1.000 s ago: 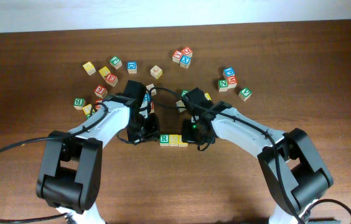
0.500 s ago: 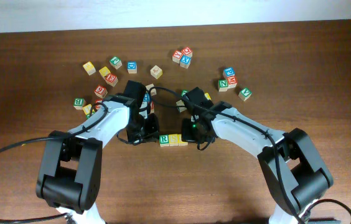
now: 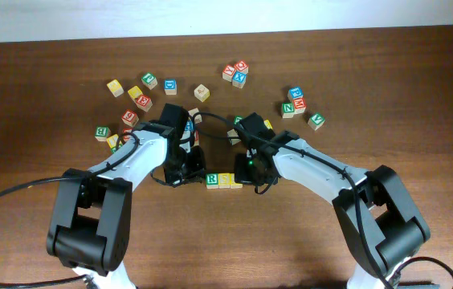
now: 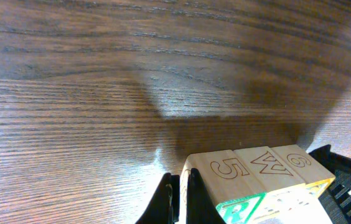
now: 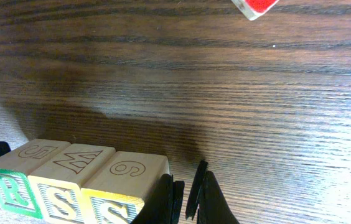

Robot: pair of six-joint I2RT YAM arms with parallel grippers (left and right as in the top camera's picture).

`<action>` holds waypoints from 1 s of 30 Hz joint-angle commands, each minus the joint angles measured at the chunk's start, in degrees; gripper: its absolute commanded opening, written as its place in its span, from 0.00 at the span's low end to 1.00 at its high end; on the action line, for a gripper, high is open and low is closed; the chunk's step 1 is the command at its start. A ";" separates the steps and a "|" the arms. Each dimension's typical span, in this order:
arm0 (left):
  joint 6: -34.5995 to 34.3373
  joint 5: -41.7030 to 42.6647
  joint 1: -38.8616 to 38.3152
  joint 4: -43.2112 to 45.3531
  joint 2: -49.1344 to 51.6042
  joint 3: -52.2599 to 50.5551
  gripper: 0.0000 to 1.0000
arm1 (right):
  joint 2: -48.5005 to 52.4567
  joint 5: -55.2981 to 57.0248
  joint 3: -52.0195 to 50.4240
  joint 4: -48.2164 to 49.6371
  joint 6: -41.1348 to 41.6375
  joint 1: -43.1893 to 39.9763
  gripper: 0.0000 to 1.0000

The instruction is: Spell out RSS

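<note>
The dark wooden table (image 3: 419,72) fills every view. Over it the left arm (image 3: 122,164) and the right arm (image 3: 315,168) reach in from the near edge and meet at the middle. Their wrists cover part of what lies beneath. A black cable (image 3: 6,197) loops out of frame at the left. Loose blocks (image 3: 138,96) lie scattered over the far half in three patches. Several near the left wrist are half hidden by it, and most letters are too small to read surely. One red block (image 5: 256,5) is cut off at the top of the right wrist view.

Between the two wrists sits a row of three touching blocks. In the right wrist view their front faces read R, S, S: the R block (image 5: 10,186), the first S block (image 5: 60,199) and the second S block (image 5: 116,208), whose letter is clipped by the frame edge. The left wrist view shows another face of the row, marked 5, a W or M, and a 6 or 9, with only a scrap of green below.

The left gripper (image 4: 178,175) has its fingers pressed together, pinching nothing, at the R end of the row. The right gripper (image 5: 185,171) is likewise closed on itself, just beyond the second S block. The left tip probably touches its block, though the seam is too fine to be certain.
</note>
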 commanded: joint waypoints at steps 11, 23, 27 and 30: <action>-0.52 -11.02 0.11 -1.16 0.70 -0.39 0.00 | 0.31 4.00 0.55 -1.57 -0.44 0.35 0.04; -0.07 -13.20 3.30 -11.89 -12.41 3.96 0.00 | -16.72 4.26 1.27 -13.33 -2.58 -4.46 0.04; -0.11 -17.27 3.98 -17.51 -25.05 3.96 0.00 | -27.98 8.41 1.27 -22.82 -2.54 -4.42 0.04; -0.11 -20.48 3.96 -21.68 -31.61 3.96 0.07 | -34.16 9.99 1.16 -29.46 -2.51 -4.39 0.11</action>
